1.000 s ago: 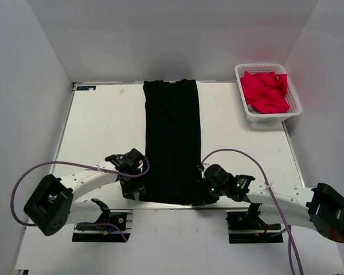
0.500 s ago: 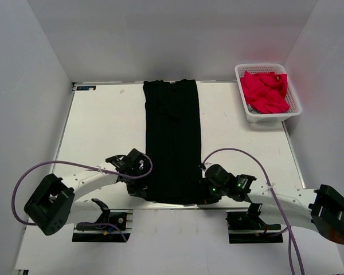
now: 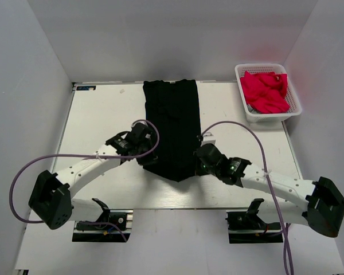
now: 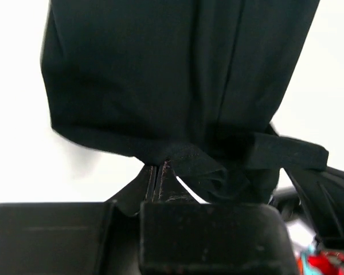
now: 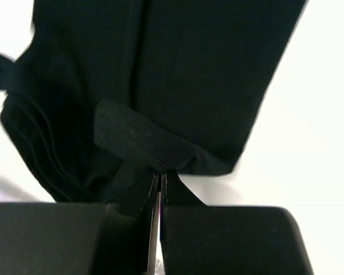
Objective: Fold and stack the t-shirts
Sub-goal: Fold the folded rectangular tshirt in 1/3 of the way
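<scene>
while the black t-shirt [image 3: 172,120] lies as a long narrow strip down the middle of the table [image 3: 103,114], i see its far end resting at the table's far edge and its near end drawn in between my two arms, where the hem sags into a blunt point. the strip looks folded lengthwise, with straight side edges on the far half and both sides pulled inward on the near half. the left gripper [image 3: 149,157] is at the cloth's left near corner, and from its wrist camera the two fingers are pressed together on the hem, with a thick roll of black fabric bunched just to the right of them. the right gripper [image 3: 199,166] is at the right near corner, and its wrist camera shows the fingers clamped tight on a stitched fold of the hem, the rest of the shirt spreading away above it. both arms reach in from the near edge and angle toward each other, the shirt's end between them. a purple cable [image 3: 57,156] loops over each arm. beyond the right arm, well apart from the shirt, a white basket [image 3: 269,118] stands at the table's far right corner with red cloth [image 3: 266,91] heaped inside. plain white walls [image 3: 160,40] close in the table on three sides
</scene>
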### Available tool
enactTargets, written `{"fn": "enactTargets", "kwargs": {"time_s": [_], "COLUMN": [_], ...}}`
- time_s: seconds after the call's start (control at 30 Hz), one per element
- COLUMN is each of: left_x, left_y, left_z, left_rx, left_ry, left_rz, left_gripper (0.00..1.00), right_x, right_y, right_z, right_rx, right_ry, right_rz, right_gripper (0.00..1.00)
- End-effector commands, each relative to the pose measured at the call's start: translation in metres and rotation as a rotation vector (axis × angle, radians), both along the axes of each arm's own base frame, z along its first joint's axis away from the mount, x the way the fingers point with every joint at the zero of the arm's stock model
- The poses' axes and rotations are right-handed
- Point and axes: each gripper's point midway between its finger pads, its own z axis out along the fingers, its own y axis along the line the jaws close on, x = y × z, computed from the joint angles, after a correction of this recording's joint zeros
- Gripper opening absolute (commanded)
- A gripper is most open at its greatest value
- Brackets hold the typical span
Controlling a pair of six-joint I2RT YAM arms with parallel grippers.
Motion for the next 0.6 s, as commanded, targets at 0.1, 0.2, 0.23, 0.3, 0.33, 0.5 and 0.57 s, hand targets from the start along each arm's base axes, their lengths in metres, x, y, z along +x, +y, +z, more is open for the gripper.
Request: {"fn": "enactTargets", "kwargs": {"time_s": [0.1, 0.2, 0.23, 0.3, 0.33, 0.5, 0.57], "left_x": [0.079, 0.11, 0.119, 0.136, 0.148, 0.182, 0.199], "left_y": [0.013, 0.014, 0.016, 0.015, 0.013, 0.012, 0.012], "left_z": [0.039, 0.053, 0.052, 0.066, 0.073, 0.076, 0.083], "left_rx": [0.114, 0.137, 0.149, 0.145, 0.123, 0.143, 0.133], "left_ry": [-0.233, -0.281, -0.281, -0.33, -0.364, -0.41, -0.452], "left_rz": [0.188, 0.251, 0.269, 0.277, 0.287, 0.29, 0.285], "left_gripper": [0.0, 0.0, 0.0, 0.0, 0.0, 0.0, 0.0], "right_x": [0.087, 0.116, 0.126, 0.136, 0.147, 0.178, 0.189], "right_y": [-0.002, 0.003, -0.003, -0.001, -0.005, -0.005, -0.002], "right_z": [0.063, 0.083, 0.08, 0.089, 0.087, 0.093, 0.091], "right_rx": [-0.047, -0.048, -0.066, -0.063, -0.081, -0.072, -0.078], "right_ry": [-0.285, -0.335, -0.33, -0.345, -0.343, -0.363, -0.359], "right_rz": [-0.177, -0.206, -0.228, -0.228, -0.247, -0.25, -0.227], "right_gripper": [0.0, 0.0, 0.0, 0.0, 0.0, 0.0, 0.0]}}
